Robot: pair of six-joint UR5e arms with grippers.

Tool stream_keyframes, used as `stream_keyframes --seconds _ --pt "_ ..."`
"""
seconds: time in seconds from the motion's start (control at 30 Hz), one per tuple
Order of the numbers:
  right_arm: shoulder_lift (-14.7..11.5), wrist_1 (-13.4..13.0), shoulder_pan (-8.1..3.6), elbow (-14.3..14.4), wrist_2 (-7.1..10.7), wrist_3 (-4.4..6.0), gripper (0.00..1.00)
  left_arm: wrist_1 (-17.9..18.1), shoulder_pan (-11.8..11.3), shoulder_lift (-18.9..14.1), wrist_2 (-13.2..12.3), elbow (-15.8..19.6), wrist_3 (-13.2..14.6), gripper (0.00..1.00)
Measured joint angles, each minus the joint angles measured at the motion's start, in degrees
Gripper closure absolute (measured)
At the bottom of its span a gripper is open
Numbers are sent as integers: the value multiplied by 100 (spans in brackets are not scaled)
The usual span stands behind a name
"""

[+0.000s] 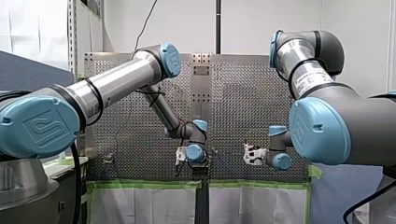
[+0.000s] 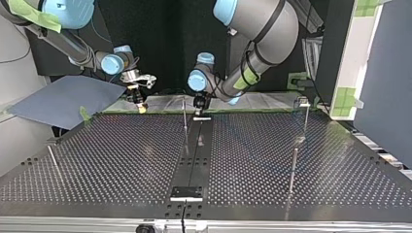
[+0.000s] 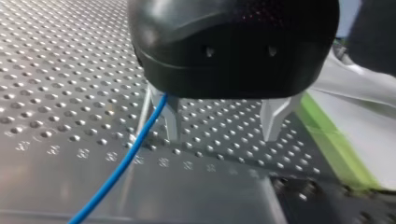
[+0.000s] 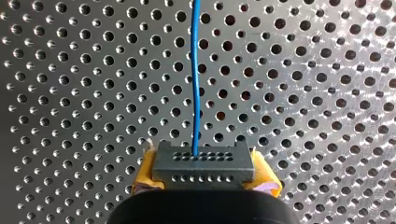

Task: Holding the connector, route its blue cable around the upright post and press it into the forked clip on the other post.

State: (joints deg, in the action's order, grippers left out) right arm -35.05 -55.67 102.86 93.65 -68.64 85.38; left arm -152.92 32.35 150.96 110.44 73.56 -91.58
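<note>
1. Perforated metal table (image 2: 121, 160) fills the scene, with a slim upright post (image 2: 185, 119) on its middle strip. Everything else gets placed off that post.
2. My right gripper (image 4: 204, 179), off to one side of the upright post, is clamped on the dark connector (image 4: 203, 161). Its yellow pads (image 4: 144, 179) pinch the connector's two short ends.
3. Blue cable (image 4: 196, 79) leaves the connector's face and runs straight out over the holes.
4. My left gripper (image 3: 224, 135) hangs right beside the upright post with its metal fingers spread and nothing between them. The cable passes just outside one finger.
5. Handling call: the cable looks thin, light and limp, so it should bend round the upright post easily, though it probably needs gentle tension. The connector is small and rigid, so this side grip looks right. A hard pull could strain the wire where it enters the connector.
6. Second post (image 2: 305, 116), well apart from the upright post, carries a small head. It may be the forked clip, but it is too small to tell.
7. Containers: none in view.
</note>
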Motion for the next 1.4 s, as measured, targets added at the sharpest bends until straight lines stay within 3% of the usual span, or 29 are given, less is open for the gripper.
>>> stream_keyframes --seconds 0.07,0.13,0.23,0.43,0.63,1.03,1.4 --pt "0 2 7 0 4 1 98 -85 7 -1 116 0 31 7" --pt "0 2 14 0 6 7 98 -156 23 -3 210 -1 46 7" --pt "0 4 17 0 7 13 98 -299 63 -21 174 0 117 0" --pt "1 24 25 0 8 15 98 -562 162 -173 -88 4 180 0" --pt "1 28 28 1 9 16 98 -782 287 -313 -20 21 188 0" --pt "6 42 49 1 9 14 98 -583 407 -788 75 551 180 0" --pt "9 76 56 0 8 7 98 -536 556 -826 104 905 183 0"
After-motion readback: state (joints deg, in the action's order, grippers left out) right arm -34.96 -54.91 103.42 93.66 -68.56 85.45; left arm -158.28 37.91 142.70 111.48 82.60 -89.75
